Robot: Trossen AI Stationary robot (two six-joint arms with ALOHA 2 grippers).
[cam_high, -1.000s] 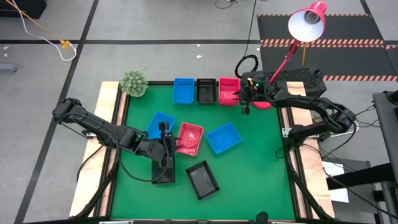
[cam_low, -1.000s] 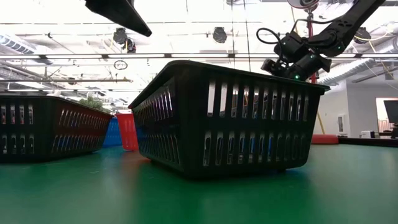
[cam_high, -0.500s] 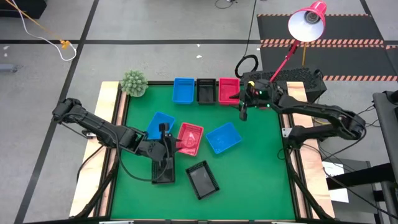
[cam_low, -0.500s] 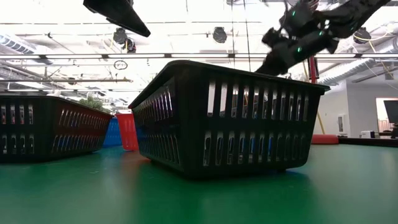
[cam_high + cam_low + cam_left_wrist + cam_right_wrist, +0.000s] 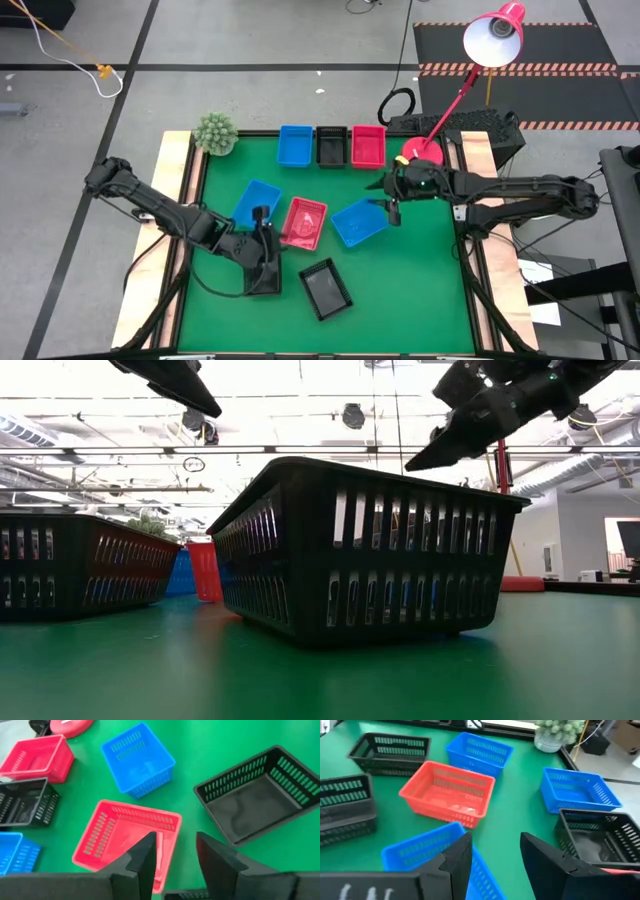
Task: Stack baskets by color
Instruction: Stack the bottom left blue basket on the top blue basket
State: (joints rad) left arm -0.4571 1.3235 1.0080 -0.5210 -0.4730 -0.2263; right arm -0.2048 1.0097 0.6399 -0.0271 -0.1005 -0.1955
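Three baskets stand in a row at the far edge: blue, black and red. Loose on the mat lie a blue basket, a red basket, another blue basket and a black basket. A second black basket lies partly hidden under my left arm. My left gripper hangs open above the near left of the red basket. My right gripper hangs open in the air over the right-hand blue basket, touching nothing.
A small green plant stands at the far left corner. A red lamp base sits at the far right. In the low view the nearer black basket fills the middle. Bare green mat lies at the near right.
My right gripper has swung away from the red basket in the far row, toward the near edge and upward. It now hangs over the right-hand loose blue basket. No basket has moved.
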